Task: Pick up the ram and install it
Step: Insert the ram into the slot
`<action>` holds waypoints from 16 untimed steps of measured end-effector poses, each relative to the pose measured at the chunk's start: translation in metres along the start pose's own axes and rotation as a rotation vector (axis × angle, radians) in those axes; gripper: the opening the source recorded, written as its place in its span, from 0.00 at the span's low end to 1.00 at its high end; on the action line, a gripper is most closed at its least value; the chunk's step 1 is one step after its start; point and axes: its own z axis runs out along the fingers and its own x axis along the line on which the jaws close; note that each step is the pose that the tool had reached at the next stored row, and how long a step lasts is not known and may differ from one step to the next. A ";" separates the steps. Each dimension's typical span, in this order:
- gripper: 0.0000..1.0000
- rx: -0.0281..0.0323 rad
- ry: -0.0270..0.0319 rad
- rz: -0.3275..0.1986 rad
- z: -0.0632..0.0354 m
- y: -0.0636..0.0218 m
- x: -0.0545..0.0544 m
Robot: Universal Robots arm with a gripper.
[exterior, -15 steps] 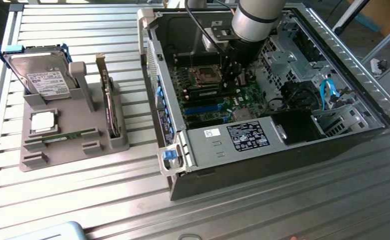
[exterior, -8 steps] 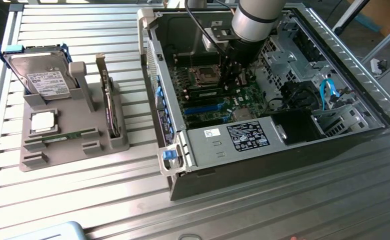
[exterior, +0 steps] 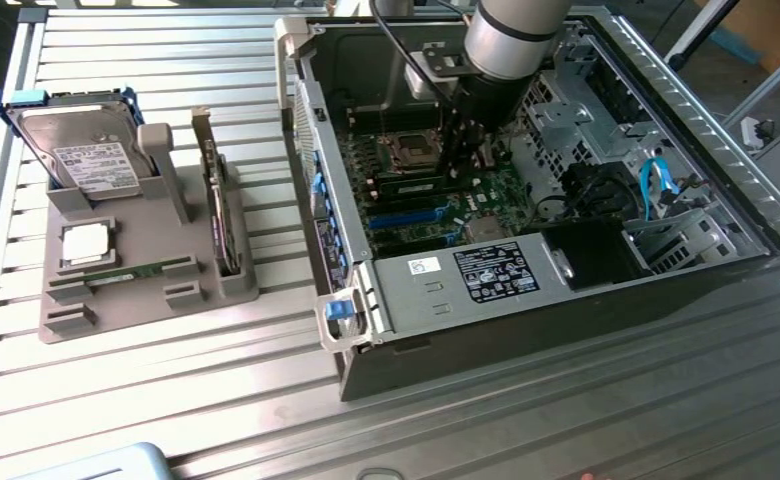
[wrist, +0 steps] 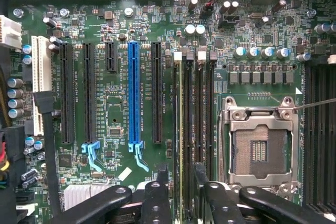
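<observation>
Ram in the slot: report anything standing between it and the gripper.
Nothing visible. The ram sits edge-on in the motherboard, and the open gripper straddles it, one finger on each side.

We see a workshop or lab with a robot and computer parts. An open computer case (exterior: 497, 340) lies on a ribbed metal table (exterior: 230, 390). Beside the case sits a gray holder (exterior: 123, 300) with computer parts, and 1 robot arm (exterior: 513, 40) reaches down into the case.
</observation>
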 end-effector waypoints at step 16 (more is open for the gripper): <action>0.32 -0.0003 0.0025 0.000 -0.0466 0.0006 -0.001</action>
